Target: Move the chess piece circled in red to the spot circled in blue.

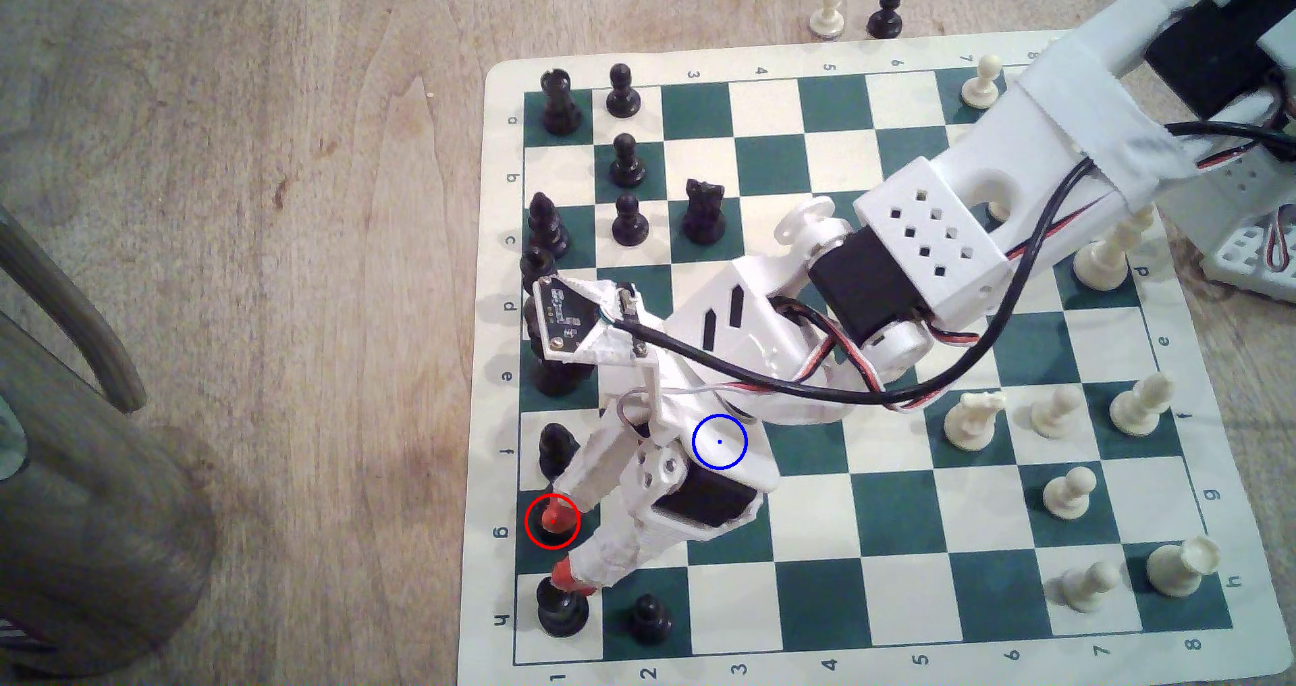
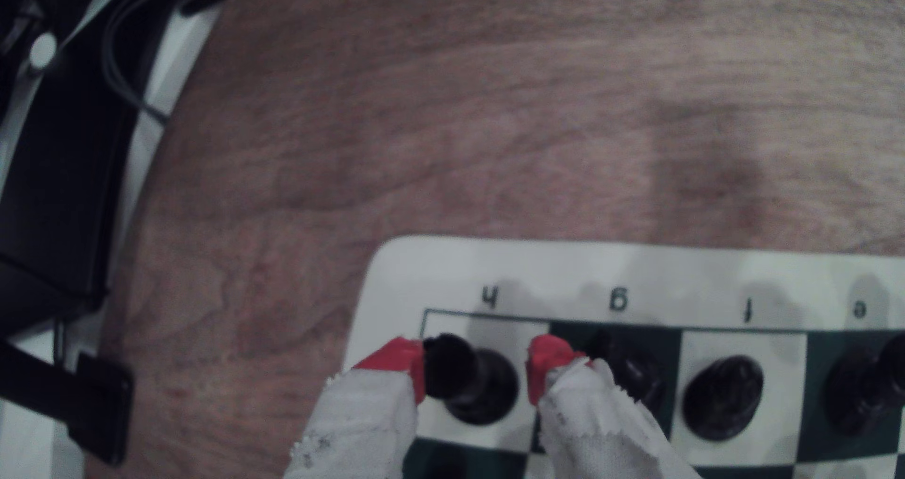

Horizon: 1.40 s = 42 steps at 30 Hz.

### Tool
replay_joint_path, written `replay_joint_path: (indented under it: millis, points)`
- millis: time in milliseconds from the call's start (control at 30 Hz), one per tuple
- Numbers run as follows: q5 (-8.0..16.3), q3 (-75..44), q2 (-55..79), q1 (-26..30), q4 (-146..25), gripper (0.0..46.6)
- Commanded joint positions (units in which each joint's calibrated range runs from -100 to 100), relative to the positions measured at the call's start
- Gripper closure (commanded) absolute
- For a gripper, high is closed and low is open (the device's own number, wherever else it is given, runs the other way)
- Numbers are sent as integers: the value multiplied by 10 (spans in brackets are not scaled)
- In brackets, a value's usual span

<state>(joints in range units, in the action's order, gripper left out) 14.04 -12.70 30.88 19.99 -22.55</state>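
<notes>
At the h-and-1 corner of the chessboard [image 1: 492, 349], the gripper [image 2: 476, 361] hangs low with its jaws spread and nothing between the red tips that it has hold of. The trouble I'd worry about is which piece those tips are bracketing. From the wrist view, the black corner piece [image 1: 561, 612] on the h square only seems to sit in the gap, its head seemingly right against one red fingertip [image 2: 399, 359]. The black knight [image 2: 631, 378] stands one square along the edge on the dark g square, outside the other fingertip and partly hidden behind it. From the exterior view that second tip sits right over the red ring, on top of the knight rather than beside it. If the jaws close as they stand, I'd expect them to shut beside the corner piece, though the tip over the knight could come down on its mane and tip it over. A sideways correction along the edge has its own risk: the black piece [image 1: 556, 447] on the f square stands just beside the knight, and a black pawn [image 1: 649, 619] stands next to the corner piece, so a wide-open finger could clip either. Whether the fingertip already touches the knight I cannot tell through the blur. The blue-ringed spot [image 1: 719, 441] lies a few squares in from that edge; the gripper's own white body covers its cream square.
</notes>
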Motion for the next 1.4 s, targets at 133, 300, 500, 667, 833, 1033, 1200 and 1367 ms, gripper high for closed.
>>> replay_joint_path:
  millis: [133,300,500,667,833,1033,1200,1367]
  points:
    - [0,-59,-46,-27,-1,352]
    - [-2,-59,-38,-37,2,353]
    - [-1,-54,-11,-38,4,357]
    - [-1,-53,4,-37,4,358]
    - [-2,-53,10,-37,5,359]
    - [0,-53,10,-35,5,361]
    - [0,-53,10,-32,5,362]
    - [0,-51,16,-31,5,375]
